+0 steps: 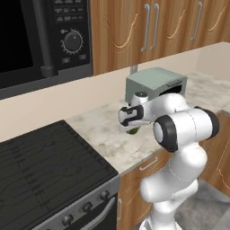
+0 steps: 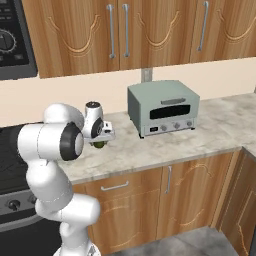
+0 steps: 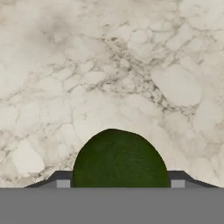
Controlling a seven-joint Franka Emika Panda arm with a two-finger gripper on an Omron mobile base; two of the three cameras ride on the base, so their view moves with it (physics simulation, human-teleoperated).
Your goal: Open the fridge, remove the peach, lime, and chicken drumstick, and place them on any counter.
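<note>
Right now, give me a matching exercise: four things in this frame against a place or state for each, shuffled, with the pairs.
Things:
1. lime
2. toaster oven
3. stove top
4. hand

Places or states:
A. stands on the counter against the wall, under the wooden cabinets
B. shut on a green ball, above the marbled stone
C. black, left of the counter
D. dark green, held between the fingertips

Pairs: 1-D, 2-A, 3-C, 4-B

A dark green lime [image 3: 119, 159] hangs over the beige-grey marbled counter [image 3: 109, 65], with a pale sage-green toaster oven [image 2: 162, 107] beside it under brown wooden cabinets [image 2: 125, 30].
</note>
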